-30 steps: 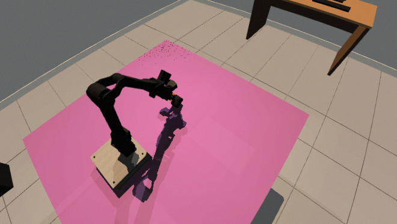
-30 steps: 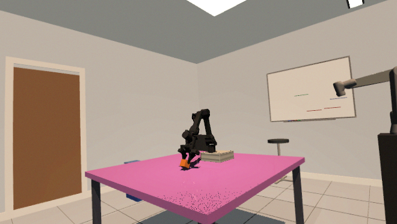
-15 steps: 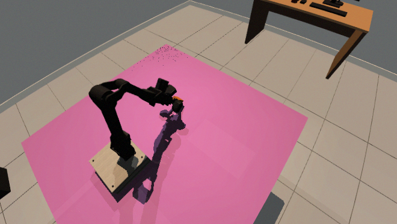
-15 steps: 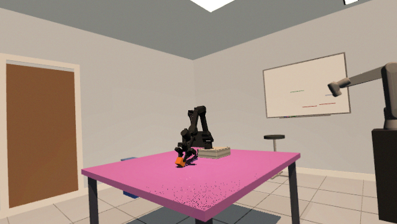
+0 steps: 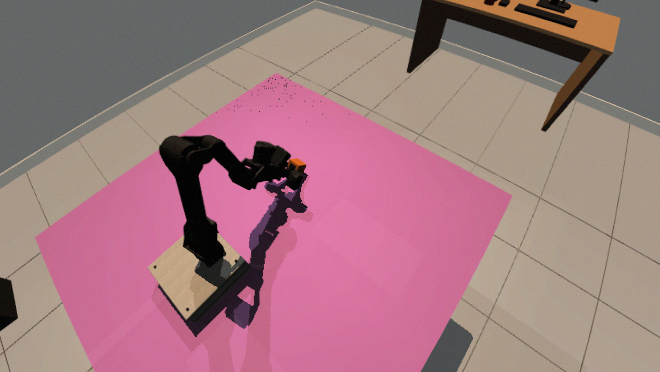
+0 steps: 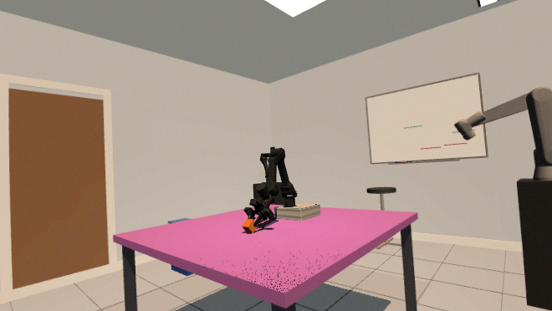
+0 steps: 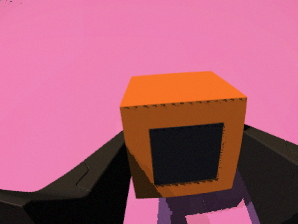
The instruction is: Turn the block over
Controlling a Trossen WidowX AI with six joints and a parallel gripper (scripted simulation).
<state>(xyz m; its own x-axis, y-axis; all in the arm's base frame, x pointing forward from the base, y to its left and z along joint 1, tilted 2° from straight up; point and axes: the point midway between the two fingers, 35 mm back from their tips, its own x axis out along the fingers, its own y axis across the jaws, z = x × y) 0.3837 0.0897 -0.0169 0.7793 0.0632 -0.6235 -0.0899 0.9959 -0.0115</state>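
Observation:
The orange block [image 5: 298,163] [image 6: 248,226] [image 7: 185,87] is held at a tilt, low over the pink table [image 5: 400,175] [image 6: 334,226]. Whether its lower edge touches the table cannot be told. Its marked side, a dark square [image 7: 186,154], faces back toward the wrist camera, between the fingers. My gripper [image 5: 295,171] [image 6: 253,221] [image 7: 181,133] is shut on the block, one finger on each side, and leans well over from vertical. The block's underside is hidden.
The arm's wooden base [image 5: 175,280] [image 6: 298,212] stands on the table behind the gripper. The arm's shadow falls on the table beside it. Beyond the table are a wooden desk [image 5: 585,32] and a stool [image 6: 380,191].

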